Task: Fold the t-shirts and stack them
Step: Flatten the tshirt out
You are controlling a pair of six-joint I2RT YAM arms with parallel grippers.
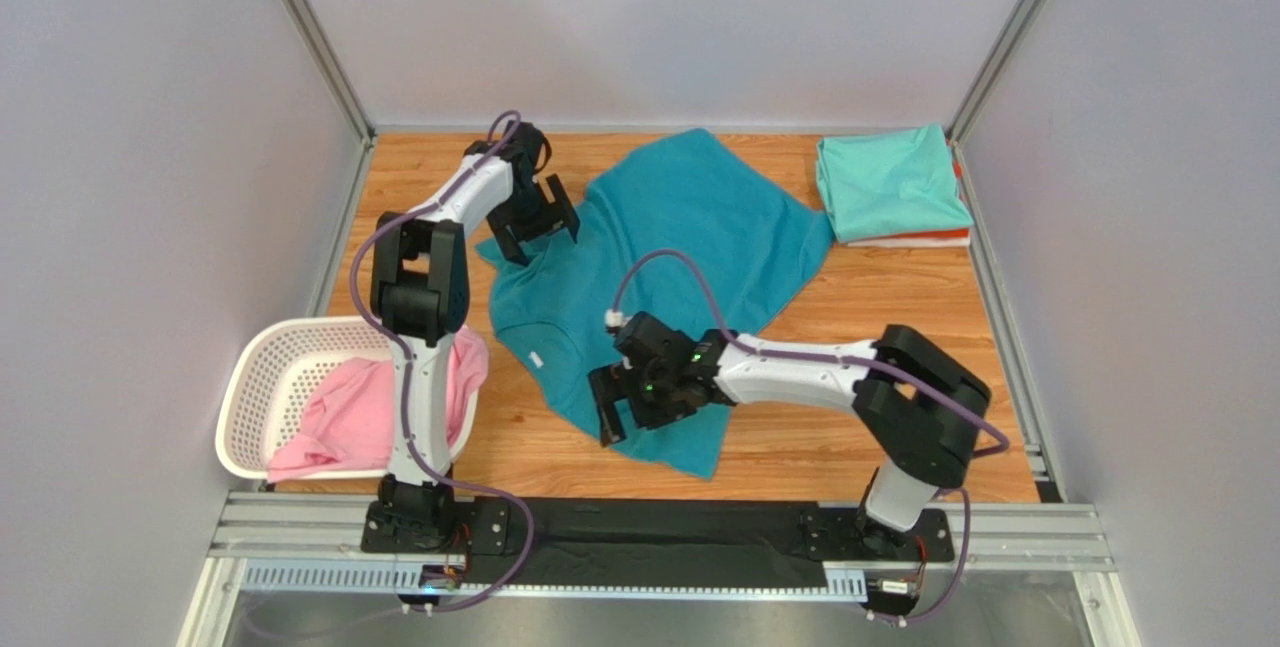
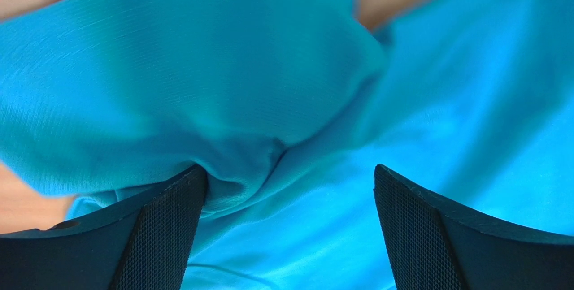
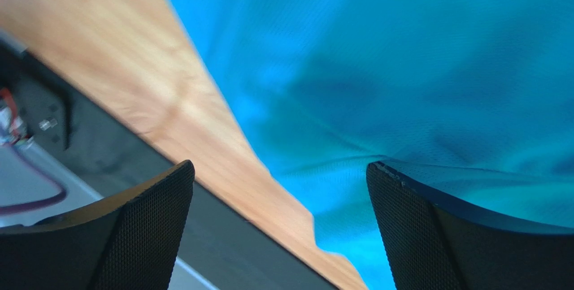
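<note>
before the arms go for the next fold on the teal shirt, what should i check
1. The left hand open: ok, with a bunched fold of the deep teal cloth t-shirt between its fingers.
2. The right hand open: ok, over that shirt's near edge and the wooden table.
3. Teal shirt lying flat: not ok, it is wrinkled and skewed.
4. The folded mint green cloth t-shirt clear of the teal one: cannot tell, their corners are very close.
5. The pink cloth t-shirt inside the white plastic lattice basket: ok.
</note>
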